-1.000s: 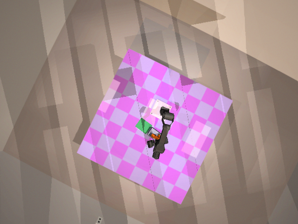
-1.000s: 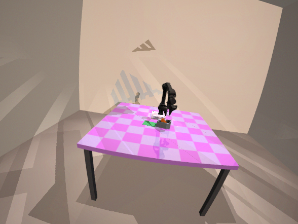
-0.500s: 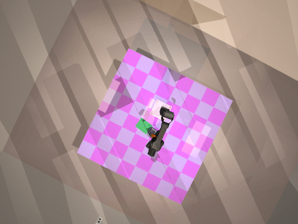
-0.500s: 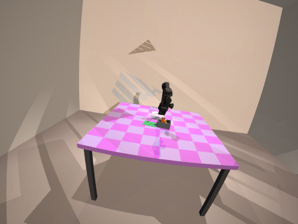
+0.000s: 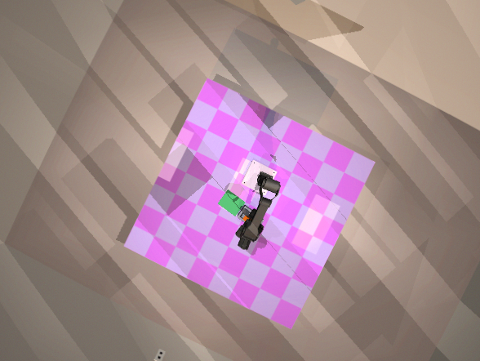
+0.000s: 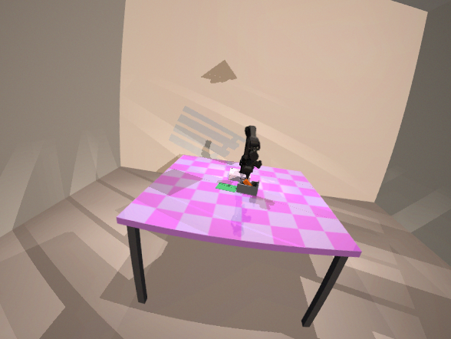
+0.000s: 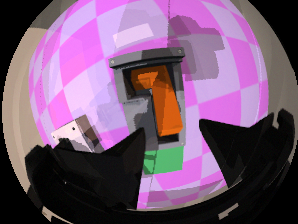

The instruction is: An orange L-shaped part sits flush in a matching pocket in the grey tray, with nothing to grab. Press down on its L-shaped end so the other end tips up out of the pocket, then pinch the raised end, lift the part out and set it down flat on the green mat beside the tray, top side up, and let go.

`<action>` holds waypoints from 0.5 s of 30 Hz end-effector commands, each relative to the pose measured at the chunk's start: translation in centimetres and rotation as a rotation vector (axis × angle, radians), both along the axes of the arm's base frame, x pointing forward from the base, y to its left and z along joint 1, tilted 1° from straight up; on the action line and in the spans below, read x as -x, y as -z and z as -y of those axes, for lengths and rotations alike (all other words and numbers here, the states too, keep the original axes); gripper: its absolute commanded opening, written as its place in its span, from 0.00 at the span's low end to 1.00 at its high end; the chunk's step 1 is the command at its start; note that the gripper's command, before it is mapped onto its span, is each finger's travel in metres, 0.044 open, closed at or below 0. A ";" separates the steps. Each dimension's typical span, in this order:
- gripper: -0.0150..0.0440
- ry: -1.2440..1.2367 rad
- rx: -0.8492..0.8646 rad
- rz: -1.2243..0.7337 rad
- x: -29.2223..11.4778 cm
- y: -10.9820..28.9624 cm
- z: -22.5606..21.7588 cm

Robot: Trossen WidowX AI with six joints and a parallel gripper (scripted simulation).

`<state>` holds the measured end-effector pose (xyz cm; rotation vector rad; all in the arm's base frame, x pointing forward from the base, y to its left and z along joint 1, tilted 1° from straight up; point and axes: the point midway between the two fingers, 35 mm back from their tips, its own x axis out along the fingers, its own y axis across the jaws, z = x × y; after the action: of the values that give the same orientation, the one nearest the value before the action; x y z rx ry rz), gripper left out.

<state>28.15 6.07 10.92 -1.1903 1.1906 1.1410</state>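
Note:
The orange L-shaped part (image 5: 246, 218) (image 6: 247, 182) (image 7: 166, 100) is tilted in the grey tray (image 6: 247, 190) (image 7: 145, 58). In the wrist view its L-shaped end lies low in the pocket at the far side, and its straight end is raised at the side nearer the green mat (image 5: 230, 202) (image 6: 225, 187) (image 7: 171, 161). In the exterior view some orange shows above the tray's rim. My gripper (image 7: 173, 127) is open and empty, above the tray, with its fingertips on either side of the raised end as seen in the wrist view. The arm covers the fingers in the top view.
The white base plate (image 5: 255, 169) (image 6: 232, 172) (image 7: 69, 134) of the arm stands behind the tray and mat in the exterior view. The mat lies beside the tray. All stand on a pink and lilac checkered table (image 5: 261, 282) (image 6: 199, 215), crossed by shadows.

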 end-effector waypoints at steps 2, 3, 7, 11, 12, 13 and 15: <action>0.73 -0.005 0.002 -0.004 0.0 0.8 0.0; 0.73 -0.005 0.002 -0.004 0.0 1.0 0.0; 0.73 -0.005 0.002 -0.004 -0.1 1.7 0.0; 0.73 -0.005 0.002 -0.004 -0.1 2.3 0.0; 0.73 -0.005 0.002 -0.004 -0.1 2.5 0.0; 0.73 -0.005 0.002 -0.004 -0.1 2.6 0.0; 0.73 -0.005 0.002 -0.004 -0.1 3.0 0.0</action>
<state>28.33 6.10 8.60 -1.1913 1.1879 1.1393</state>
